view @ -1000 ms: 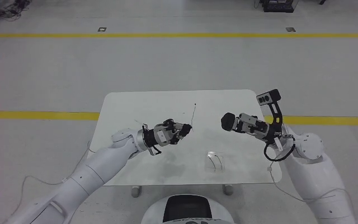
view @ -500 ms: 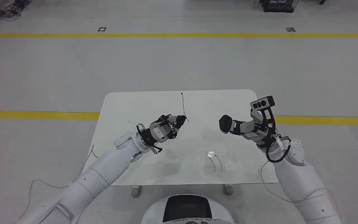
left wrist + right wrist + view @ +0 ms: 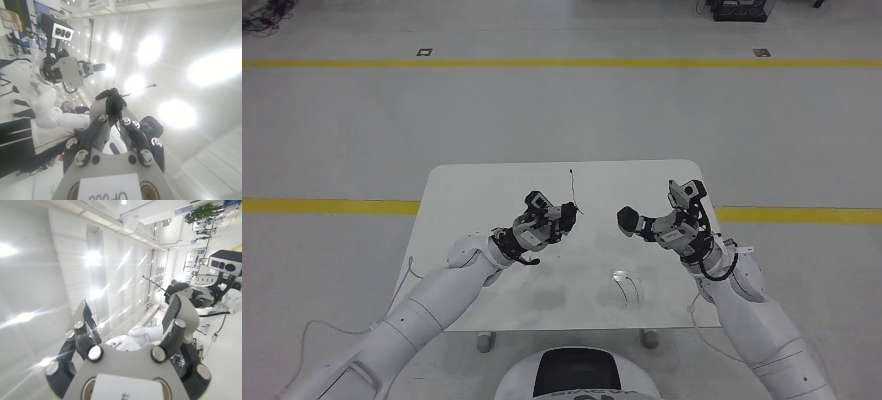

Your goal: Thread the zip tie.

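Note:
A thin black zip tie (image 3: 573,190) stands up from my left gripper (image 3: 562,216), which is shut on its lower end above the middle of the white table (image 3: 462,190). In the left wrist view the zip tie (image 3: 140,89) sticks out past the closed fingertips of the left gripper (image 3: 111,99). My right gripper (image 3: 626,220) hangs a short way to the right of it, at about the same height. In the right wrist view the right gripper (image 3: 130,311) is open with nothing between its ribbed pads, and the zip tie (image 3: 153,282) shows beyond it.
A small clear bag with thin dark ties lies on the table near its front edge, below the right gripper. The table's rounded front edge (image 3: 572,328) is close to the robot. Grey floor with yellow lines surrounds the table.
My right gripper has moved left toward the left gripper and its wrist has turned. The left gripper has lifted a little, and the zip tie now points more upright.

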`<state>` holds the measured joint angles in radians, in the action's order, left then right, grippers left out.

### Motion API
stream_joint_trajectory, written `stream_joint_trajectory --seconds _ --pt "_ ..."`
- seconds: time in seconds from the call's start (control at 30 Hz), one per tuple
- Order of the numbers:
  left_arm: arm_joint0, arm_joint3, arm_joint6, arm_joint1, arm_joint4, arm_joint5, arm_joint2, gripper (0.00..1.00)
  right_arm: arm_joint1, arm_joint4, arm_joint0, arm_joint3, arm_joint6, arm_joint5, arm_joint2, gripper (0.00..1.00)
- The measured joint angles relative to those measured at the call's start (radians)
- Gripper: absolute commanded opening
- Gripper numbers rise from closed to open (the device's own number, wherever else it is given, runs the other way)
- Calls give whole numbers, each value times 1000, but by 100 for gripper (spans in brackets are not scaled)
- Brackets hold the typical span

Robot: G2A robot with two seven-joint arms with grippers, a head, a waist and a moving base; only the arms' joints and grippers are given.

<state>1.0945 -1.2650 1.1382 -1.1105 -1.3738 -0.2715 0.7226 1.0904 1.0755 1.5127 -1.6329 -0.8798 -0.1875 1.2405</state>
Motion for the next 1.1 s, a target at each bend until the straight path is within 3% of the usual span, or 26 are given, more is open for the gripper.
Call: stream_joint_trajectory --seconds 0.17,0.37,0.5,0.6,0.73,1.0,1.1 --pt "1 32 -40 -7 27 -58 14 0 6 -18 -10 12 23 -33 -19 100" --pt "1 31 -39 -7 27 -54 14 0 6 -17 -9 11 22 -30 -18 100" --pt "13 5 -128 -6 92 -65 27 0 2 -100 -27 2 13 7 -27 100" --pt "29 -22 -201 -3 115 -47 43 0 3 -202 -43 0 -4 0 -39 100" --pt "51 -54 -259 1 138 -8 61 0 8 -254 -60 8 -18 -29 -62 100" --pt "60 -73 -263 2 153 6 68 0 11 -252 -61 10 -16 -38 -66 100" --pt "76 -99 -272 -3 99 20 78 0 19 -185 -57 17 6 -33 -79 100"
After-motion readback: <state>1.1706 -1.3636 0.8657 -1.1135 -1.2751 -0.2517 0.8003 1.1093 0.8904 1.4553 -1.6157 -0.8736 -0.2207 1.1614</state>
